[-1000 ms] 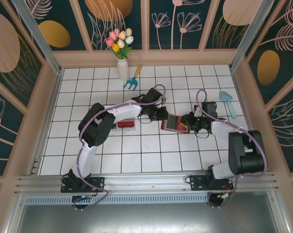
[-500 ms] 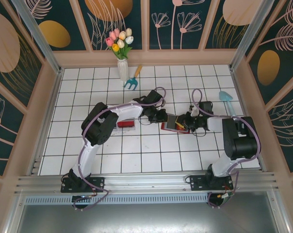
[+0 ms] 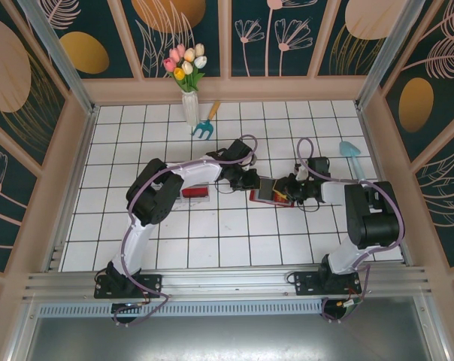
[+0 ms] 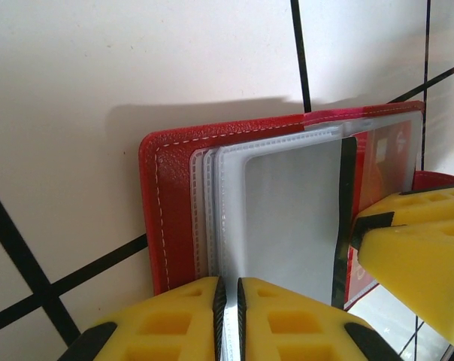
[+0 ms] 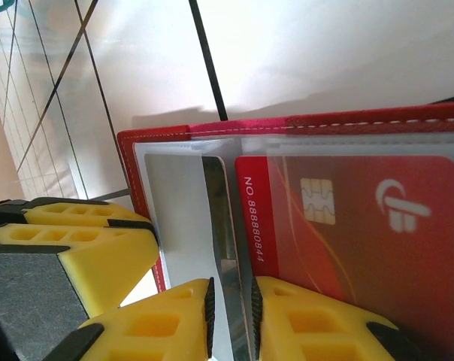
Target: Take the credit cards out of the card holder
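card holder (image 3: 267, 192): lies open at mid-table on the white tiled table (image 3: 234, 241), with its clear sleeves fanned above the red cover.
left gripper (image 4: 228, 293): at the holder's 10 o'clock edge in the top view; jaws narrow, pinching a thin clear sleeve leaf.
right gripper (image 5: 231, 297): at the holder's 3 o'clock edge; jaws narrow, not yet closed on a sleeve leaf with a grey edge.
red card (image 5: 347, 218): a chip card inside a clear pocket, at 2 o'clock from the right fingertips.
tulip vase (image 3: 189, 105): at 11 o'clock from the holder, near the back wall.
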Available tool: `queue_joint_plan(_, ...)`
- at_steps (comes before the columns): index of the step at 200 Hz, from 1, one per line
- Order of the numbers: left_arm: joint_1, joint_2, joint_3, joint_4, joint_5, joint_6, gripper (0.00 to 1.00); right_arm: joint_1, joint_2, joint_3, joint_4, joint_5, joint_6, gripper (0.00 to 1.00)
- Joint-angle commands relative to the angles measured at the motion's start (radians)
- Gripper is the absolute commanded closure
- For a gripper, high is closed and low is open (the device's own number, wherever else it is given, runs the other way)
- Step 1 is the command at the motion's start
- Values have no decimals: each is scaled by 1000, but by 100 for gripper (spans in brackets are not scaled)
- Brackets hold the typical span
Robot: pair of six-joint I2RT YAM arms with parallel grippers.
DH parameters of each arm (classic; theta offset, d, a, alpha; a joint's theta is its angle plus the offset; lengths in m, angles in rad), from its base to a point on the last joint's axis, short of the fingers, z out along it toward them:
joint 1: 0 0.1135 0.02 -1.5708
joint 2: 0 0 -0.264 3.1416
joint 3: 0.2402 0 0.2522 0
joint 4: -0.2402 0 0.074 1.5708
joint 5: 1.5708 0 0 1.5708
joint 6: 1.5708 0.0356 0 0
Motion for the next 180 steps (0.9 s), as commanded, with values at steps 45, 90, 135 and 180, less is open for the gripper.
queue_joint_plan(45, -4, 29, 13, -56, -2, -3, 82, 30, 44, 20, 68, -94, -19, 78)
queue_joint_plan(90, -4, 27, 12, -59, -4, -1, 82, 28, 40, 20, 64, -84, -19, 84)
queue_joint_plan(135, -3, 26, 11, -59, -1, -3, 83, 28, 37, 26, 43, -67, -27, 100)
queue_joint_plan(180, -4, 30, 11, -77, -25, -6, 84, -1, -23, -18, 12, -19, -29, 100)
